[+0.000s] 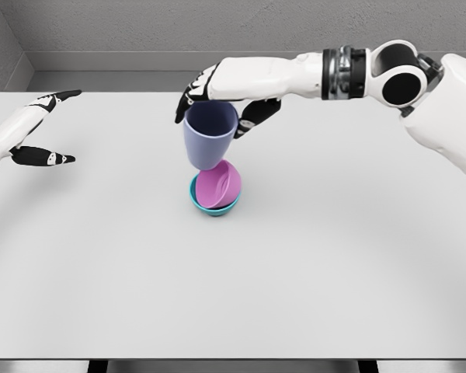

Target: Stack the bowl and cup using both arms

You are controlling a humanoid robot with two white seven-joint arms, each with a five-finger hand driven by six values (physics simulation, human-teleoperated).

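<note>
We grip the lavender cup [210,137] upright in our right hand [217,99], directly above the pink bowl [219,185] tilted in the teal bowl [214,206] at mid-table, while our left hand [43,128] hangs open far away.

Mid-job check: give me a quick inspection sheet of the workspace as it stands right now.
Surface: white table, flat, no marks seen.
Job's things: teal bowl upright near the table's middle; pink bowl tilted inside it; lavender cup upright just above the pink bowl, contact between them cannot be told.
Clutter: nothing seen.
Hands: right hand reaches over from the right and grips the cup at its rim; left hand open at the left edge, holding nothing.
Cables: nothing seen.
Surroundings: grey wall behind the table.
</note>
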